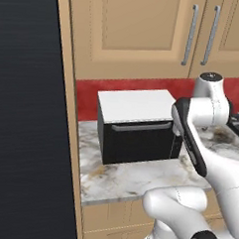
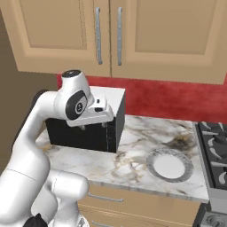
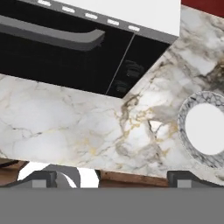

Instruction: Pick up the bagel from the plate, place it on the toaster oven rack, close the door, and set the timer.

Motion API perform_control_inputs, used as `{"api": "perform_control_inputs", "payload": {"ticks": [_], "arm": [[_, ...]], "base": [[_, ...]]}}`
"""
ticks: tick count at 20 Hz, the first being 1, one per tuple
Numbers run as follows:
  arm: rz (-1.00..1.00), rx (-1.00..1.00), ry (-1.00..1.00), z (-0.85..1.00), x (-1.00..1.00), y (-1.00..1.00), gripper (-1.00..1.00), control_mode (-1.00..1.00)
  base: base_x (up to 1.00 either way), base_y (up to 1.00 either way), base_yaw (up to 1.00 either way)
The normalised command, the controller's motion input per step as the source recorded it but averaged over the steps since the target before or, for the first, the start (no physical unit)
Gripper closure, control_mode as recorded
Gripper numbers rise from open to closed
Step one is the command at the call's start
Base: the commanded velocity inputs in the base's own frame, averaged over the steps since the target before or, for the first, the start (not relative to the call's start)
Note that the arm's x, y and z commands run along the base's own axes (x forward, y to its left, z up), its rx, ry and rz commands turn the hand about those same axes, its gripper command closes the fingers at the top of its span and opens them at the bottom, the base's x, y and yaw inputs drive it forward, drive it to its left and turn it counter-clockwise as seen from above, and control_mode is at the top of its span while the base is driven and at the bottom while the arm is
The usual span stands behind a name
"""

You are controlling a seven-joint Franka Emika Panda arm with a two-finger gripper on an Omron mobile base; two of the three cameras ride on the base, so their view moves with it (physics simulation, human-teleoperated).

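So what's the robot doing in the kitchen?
The gripper is open and holds nothing, hanging over the marble counter. The toaster oven's door is shut. The plate sits to the oven's right, and no bagel shows on it. So the robot has most likely already put the bagel in the oven.

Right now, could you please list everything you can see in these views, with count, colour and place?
Toaster oven: one, black with a white top, on the counter against the red wall.
Door: one, black, shut, on the oven's front; silver bar handle along its top.
Plate: one, white with a grey patterned rim, on the counter right of the oven; no bagel on it.
Counter: one, marbled white and brown.
Upper cabinets: tan, with silver handles.
Stove: one, dark, right of the counter.
Gripper: one, dark fingertips, open, above the counter's front edge.
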Motion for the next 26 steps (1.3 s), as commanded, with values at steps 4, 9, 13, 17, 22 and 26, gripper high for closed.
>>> {"api": "perform_control_inputs", "payload": {"ticks": [4,9,13,17,22,26], "arm": [[-0.11,-0.09,-0.12,-0.6,-0.17,0.0,-1.0,-1.0],[-0.07,-0.02,-0.13,-0.44,-0.02,0.0,-1.0,-1.0],[-0.04,0.0,-0.02,-0.27,0.1,-0.09,-1.0,-1.0],[-0.03,0.0,0.0,-0.23,0.19,-0.17,-1.0,-1.0],[-0.03,0.0,0.0,-0.22,0.09,-0.16,-1.0,-1.0],[-0.03,0.0,0.0,-0.21,0.01,-0.02,-1.0,-1.0]], "base": [[0.0,0.0,0.0],[0.0,0.0,0.0],[0.0,0.0,0.0],[0.0,0.0,0.0],[0.0,0.0,0.0],[0.0,0.0,0.0]]}}
